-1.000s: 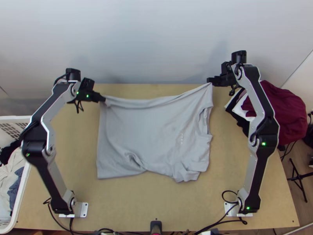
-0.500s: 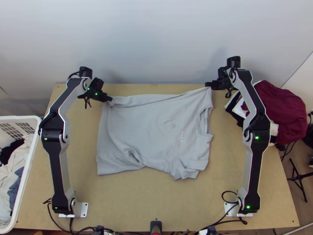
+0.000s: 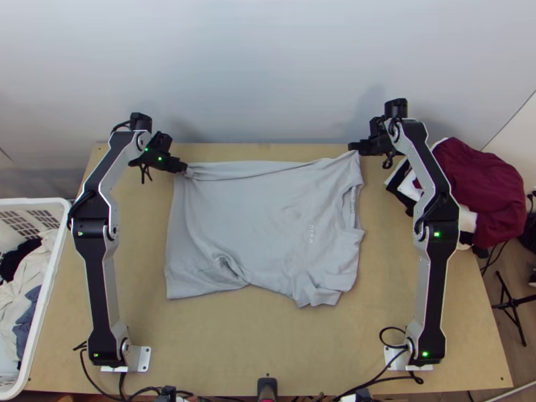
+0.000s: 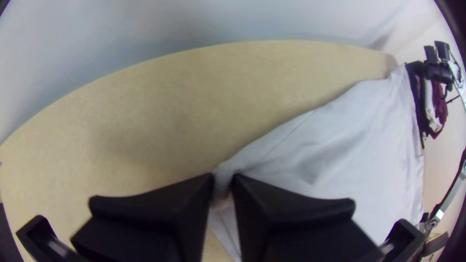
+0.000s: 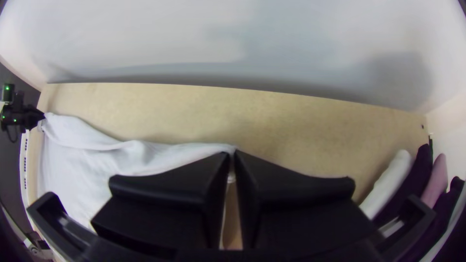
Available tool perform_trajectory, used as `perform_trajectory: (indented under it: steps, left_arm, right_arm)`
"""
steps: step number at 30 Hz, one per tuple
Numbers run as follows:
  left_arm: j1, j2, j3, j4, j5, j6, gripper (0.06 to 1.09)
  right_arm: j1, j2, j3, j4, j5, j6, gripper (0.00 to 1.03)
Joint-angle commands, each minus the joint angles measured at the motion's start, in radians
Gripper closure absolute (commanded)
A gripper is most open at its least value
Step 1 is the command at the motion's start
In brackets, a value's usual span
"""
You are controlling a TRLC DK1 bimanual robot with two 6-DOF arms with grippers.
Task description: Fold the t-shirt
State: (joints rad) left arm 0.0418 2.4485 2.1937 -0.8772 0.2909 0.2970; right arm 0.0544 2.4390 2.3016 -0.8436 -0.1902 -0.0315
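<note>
T-shirt between two arms, basket left, clothes pile right

The t-shirt lies on the table, its far side near the wall behind the table. The left arm stands left of it, the left gripper at its far left corner; the right arm stands right of it, the right gripper at its far right corner. The basket is left of the left arm, at the table's left edge, with clothes in it. The clothes pile is right of the right arm, by the table's far right corner. A stand is on the floor, right of the table.
</note>
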Motion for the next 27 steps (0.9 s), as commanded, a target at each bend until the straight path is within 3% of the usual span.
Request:
perform_trajectory:
  steps: [1, 4, 11, 14, 16, 18, 20, 27]
  left_arm:
    - [-0.008, -0.023, 0.008, -0.098, 0.019, 0.021, 0.08]
    - [0.001, -0.097, -0.014, -0.1, 0.096, -0.007, 0.1]
    - [0.033, -0.295, -0.049, -0.16, 0.12, 0.001, 0.1]
    - [0.038, -0.468, -0.219, -0.155, 0.117, 0.114, 0.1]
    - [0.027, -0.569, -0.345, -0.201, 0.117, 0.249, 0.11]
    - [0.001, -0.684, -0.528, -0.236, 0.059, 0.419, 0.11]
    - [-0.011, -0.784, -0.7, -0.226, -0.006, 0.518, 0.11]
    - [-0.079, -1.045, -1.109, -0.184, -0.108, 0.633, 0.11]
  right_arm:
    - [0.005, -0.037, -0.005, -0.031, 0.001, 0.001, 0.47]
    - [0.007, -0.084, -0.016, -0.087, 0.001, -0.004, 0.03]
    - [-0.011, -0.273, -0.142, -0.1, 0.001, -0.001, 0.03]
    - [-0.011, -0.396, -0.268, -0.1, 0.003, -0.005, 0.03]
    - [-0.01, -0.485, -0.376, -0.101, 0.001, -0.01, 0.03]
    - [-0.002, -0.577, -0.493, -0.114, 0.001, -0.027, 0.04]
    - [0.019, -0.669, -0.62, -0.146, 0.003, -0.061, 0.04]
    - [0.036, -0.974, -1.028, -0.152, 0.029, -0.057, 0.04]
